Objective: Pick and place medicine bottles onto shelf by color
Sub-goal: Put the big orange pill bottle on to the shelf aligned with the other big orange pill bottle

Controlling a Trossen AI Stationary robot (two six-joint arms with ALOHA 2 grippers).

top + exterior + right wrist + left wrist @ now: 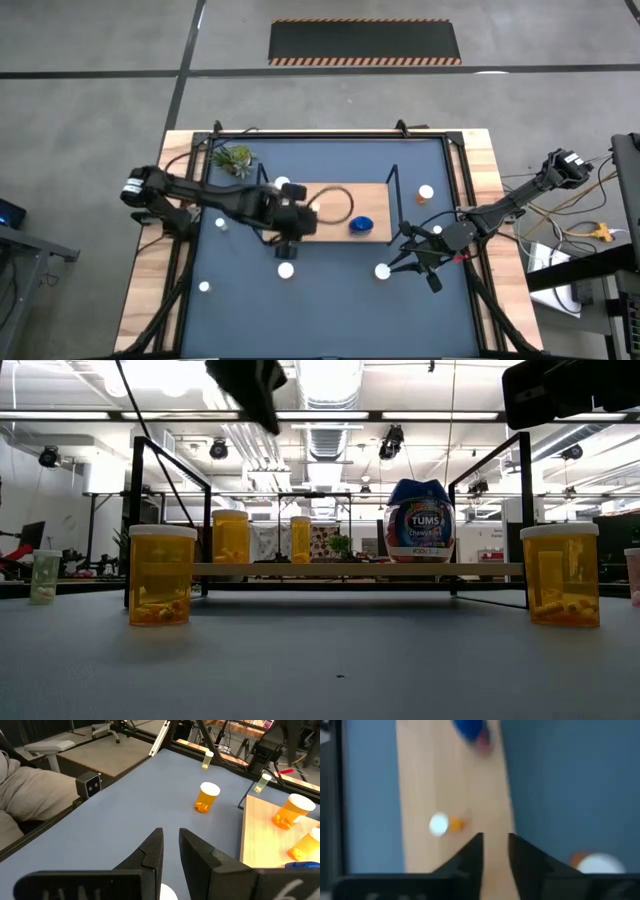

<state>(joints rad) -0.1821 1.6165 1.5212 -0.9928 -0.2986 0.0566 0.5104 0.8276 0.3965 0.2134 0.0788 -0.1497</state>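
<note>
Low view shows orange medicine bottles (162, 575) standing on the mat before the shelf (360, 569), others and a blue bottle (419, 521) upon it; judged light, rigid, slick-sided, best gripped across the body below the cap. Left gripper (290, 222) hovers over the shelf, fingers narrow, nothing between them. Right gripper (420, 262), likewise narrow and empty, waits near a white-capped bottle (382, 271). Labels elsewhere unreadable.

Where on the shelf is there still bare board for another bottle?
The shelf is bare in its middle, between the orange bottles under the left gripper and the blue bottle at the right end. The left end is crowded.
</note>
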